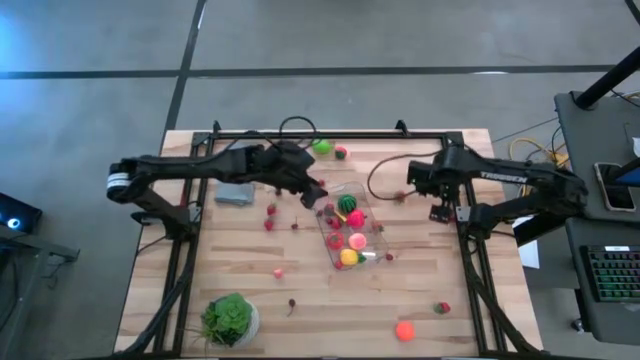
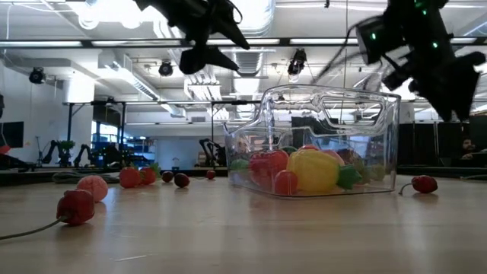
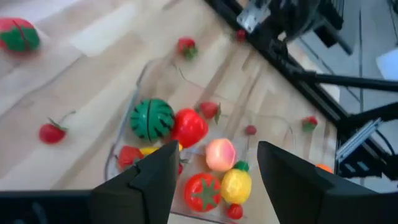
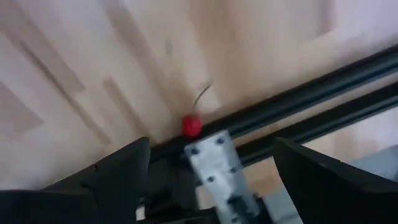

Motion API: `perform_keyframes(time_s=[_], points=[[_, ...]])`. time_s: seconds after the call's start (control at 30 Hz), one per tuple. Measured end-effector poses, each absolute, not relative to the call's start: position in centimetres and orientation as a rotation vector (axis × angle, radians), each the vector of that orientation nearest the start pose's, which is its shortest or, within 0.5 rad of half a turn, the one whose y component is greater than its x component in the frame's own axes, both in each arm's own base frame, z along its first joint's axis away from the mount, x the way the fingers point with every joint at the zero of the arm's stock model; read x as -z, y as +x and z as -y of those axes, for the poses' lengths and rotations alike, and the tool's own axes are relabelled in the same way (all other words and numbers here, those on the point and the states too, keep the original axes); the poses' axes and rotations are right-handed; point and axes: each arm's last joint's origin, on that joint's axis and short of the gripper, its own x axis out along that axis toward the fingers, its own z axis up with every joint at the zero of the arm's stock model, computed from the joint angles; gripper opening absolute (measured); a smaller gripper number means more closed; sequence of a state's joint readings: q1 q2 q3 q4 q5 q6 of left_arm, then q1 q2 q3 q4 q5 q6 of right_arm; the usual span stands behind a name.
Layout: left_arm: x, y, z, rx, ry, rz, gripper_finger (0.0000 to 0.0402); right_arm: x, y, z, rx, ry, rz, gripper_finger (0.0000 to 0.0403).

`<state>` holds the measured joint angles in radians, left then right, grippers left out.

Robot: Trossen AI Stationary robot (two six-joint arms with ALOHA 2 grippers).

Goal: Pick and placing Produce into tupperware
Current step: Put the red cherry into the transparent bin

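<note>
Tupperware [image 1: 351,228]: clear rectangular plastic tub with rounded corners, mid-table on pale wood planks [image 1: 420,300]. It holds a round striped green melon [image 3: 152,119], a glossy red strawberry [image 3: 189,127], a pink peach [image 3: 221,154], a yellow lemon [image 3: 236,185] and a tomato [image 3: 203,191].

Left gripper [image 3: 214,171]: above the tub, dark fingers spread, holding nothing.

Right gripper [image 4: 211,174]: near the table's right rail, fingers wide apart, empty, with a small stemmed red cherry [image 4: 191,125] just ahead.

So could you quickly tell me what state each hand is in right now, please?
Left hand: open, holding nothing, above the clear rectangular plastic tub.
Right hand: open, holding nothing, near a small red cherry.
</note>
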<state>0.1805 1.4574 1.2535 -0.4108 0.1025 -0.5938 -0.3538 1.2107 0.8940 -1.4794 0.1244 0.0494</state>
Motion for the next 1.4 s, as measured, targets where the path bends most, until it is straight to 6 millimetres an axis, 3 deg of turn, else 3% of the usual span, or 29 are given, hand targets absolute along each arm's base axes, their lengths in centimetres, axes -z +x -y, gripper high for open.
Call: perform_keyframes(time_s=[0.1, 0.23, 0.6, 1.0, 1.17, 1.4], points=[[-32.9, 30.8, -5.5, -0.277, -0.652, -0.535, 0.0204, -22.2, 14.4, 5.6, 0.371, 0.266, -1.85, 0.0329], [-33.6, 30.0, -5.7, -0.307, -0.634, -0.513, 0.0204, -21.9, 15.6, 6.1, 0.377, 0.272, -1.879, 0.0329], [-33.3, 30.0, -6.0, -0.317, -0.623, -0.53, 0.0204, -17.8, 16.9, 6.5, 0.36, 0.41, -2.194, 0.0329], [-32.5, 29.8, -6.0, -0.327, -0.625, -0.567, 0.0204, -16.0, 17.6, 6.6, 0.271, 0.48, -2.274, 0.0328], [-32.5, 29.8, -6.0, -0.324, -0.617, -0.568, 0.0204, -15.9, 18.0, 6.2, 0.123, 0.625, -2.178, 0.0327], [-32.5, 29.8, -6.0, -0.323, -0.611, -0.571, 0.0204, -15.3, 17.3, 6.6, 0.279, 0.559, -2.228, 0.0327]])
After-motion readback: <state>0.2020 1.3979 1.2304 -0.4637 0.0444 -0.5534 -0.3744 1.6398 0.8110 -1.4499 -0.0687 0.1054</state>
